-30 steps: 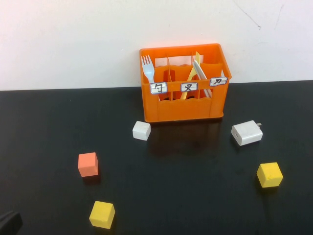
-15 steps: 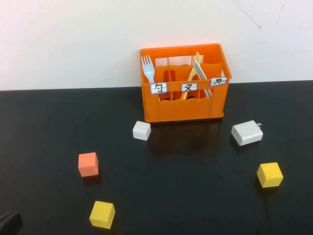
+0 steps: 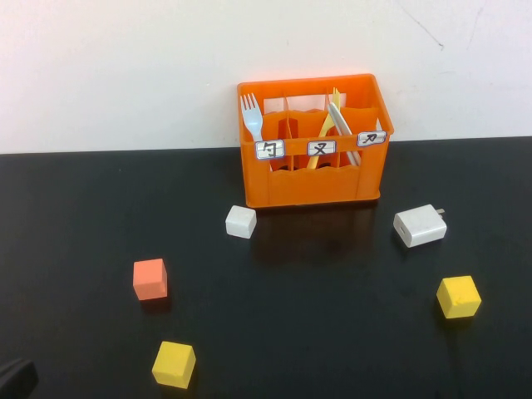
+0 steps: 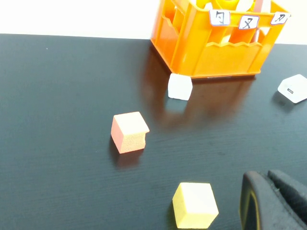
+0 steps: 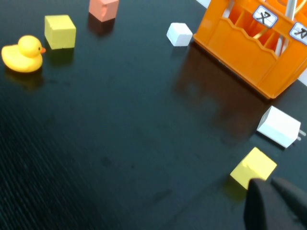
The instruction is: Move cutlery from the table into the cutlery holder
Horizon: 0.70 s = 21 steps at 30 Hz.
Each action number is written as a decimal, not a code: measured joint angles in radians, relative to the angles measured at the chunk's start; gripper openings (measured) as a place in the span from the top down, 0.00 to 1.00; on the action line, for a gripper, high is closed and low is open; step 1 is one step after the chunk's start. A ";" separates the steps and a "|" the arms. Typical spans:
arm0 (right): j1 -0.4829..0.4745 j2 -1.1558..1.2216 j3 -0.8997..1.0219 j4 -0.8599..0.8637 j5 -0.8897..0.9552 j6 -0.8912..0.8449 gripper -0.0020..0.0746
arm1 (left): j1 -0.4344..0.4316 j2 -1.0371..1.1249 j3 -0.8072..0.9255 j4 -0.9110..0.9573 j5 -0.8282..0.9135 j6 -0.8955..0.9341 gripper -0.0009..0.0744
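At the back of the glossy black bench (image 3: 83, 216), against a white wall, stands the cutlery holder (image 3: 312, 179) — an orange slotted crate with three compartments and three white labels along its front. A pale blue-white fork (image 3: 251, 116) stands upright in the left compartment, tines up. A yellow fork (image 3: 326, 129) leans in the middle section, and a cream-white knife (image 3: 339, 123) slants just beside it toward the right; which compartment each foot sits in is hard to tell. A grey knife cannot be made out from these angles.

No cutlery lies on the bench in any view. What remains there is clutter only: a small white cube (image 3: 240, 222) near the crate's front left corner, a white charger block (image 3: 420, 225) off its front right, an orange cube (image 3: 150, 279), two yellow cubes (image 3: 174, 364) (image 3: 458, 297), and — seen only from the right wrist — a yellow toy duck (image 5: 23, 53).

The left pincer (image 4: 273, 203) hangs well above the near left edge of the bench, its black fingers together and holding nothing. The right pincer (image 5: 276, 203), out of the high view, hovers near the right-hand yellow cube, likewise closed and empty.

Judging by this, the task looks essentially finished — at least three pieces are stowed and nothing is visibly left to collect.
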 joint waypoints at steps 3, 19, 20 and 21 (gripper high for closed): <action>0.000 0.000 0.000 0.002 0.000 0.002 0.98 | 0.000 0.000 0.000 0.000 0.000 0.000 0.99; 0.000 0.000 0.000 0.005 0.004 0.002 0.98 | 0.323 -0.120 0.020 -0.187 -0.002 0.137 0.99; 0.000 0.000 0.000 0.005 0.004 0.002 0.98 | 0.349 -0.122 0.027 -0.206 -0.011 0.158 0.99; 0.000 0.000 0.000 0.005 0.004 0.002 0.98 | 0.370 -0.122 0.041 -0.226 -0.026 0.177 0.99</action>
